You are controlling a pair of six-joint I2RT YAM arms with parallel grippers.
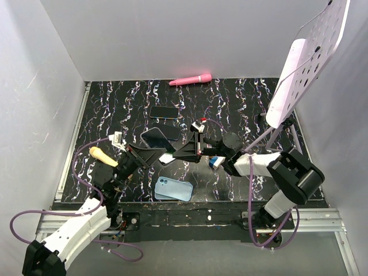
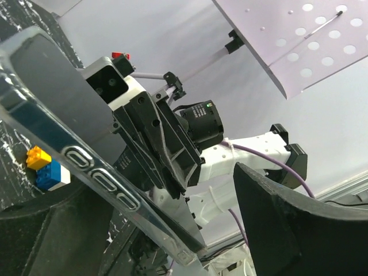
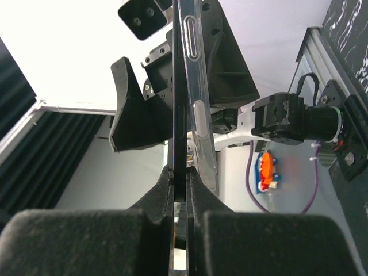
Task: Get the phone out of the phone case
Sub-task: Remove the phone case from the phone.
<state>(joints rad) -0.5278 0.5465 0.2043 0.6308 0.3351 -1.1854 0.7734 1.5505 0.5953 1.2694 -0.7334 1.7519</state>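
Observation:
A dark phone point(image 1: 158, 138) in a clear case is held tilted above the table between both grippers. In the right wrist view my right gripper point(image 3: 180, 169) is shut on the phone's point(image 3: 179, 115) thin edge, and the clear case point(image 3: 201, 121) with its side buttons stands slightly off it to the right. My right gripper also shows in the top view point(image 1: 175, 153). My left gripper point(image 1: 148, 154) is open and straddles phone and case. In the left wrist view point(image 2: 167, 201) the case edge point(image 2: 98, 172) lies near the lower-left finger, and the right finger point(image 2: 287, 224) stands well apart.
A second phone point(image 1: 165, 112) lies behind. A light blue case point(image 1: 173, 188) lies at the front. A pink object point(image 1: 190, 79) lies at the back wall. A yellow-orange toy point(image 1: 103, 155) is at left. A blue block point(image 1: 217, 162) sits under the right arm. A white perforated panel point(image 1: 305, 63) stands at right.

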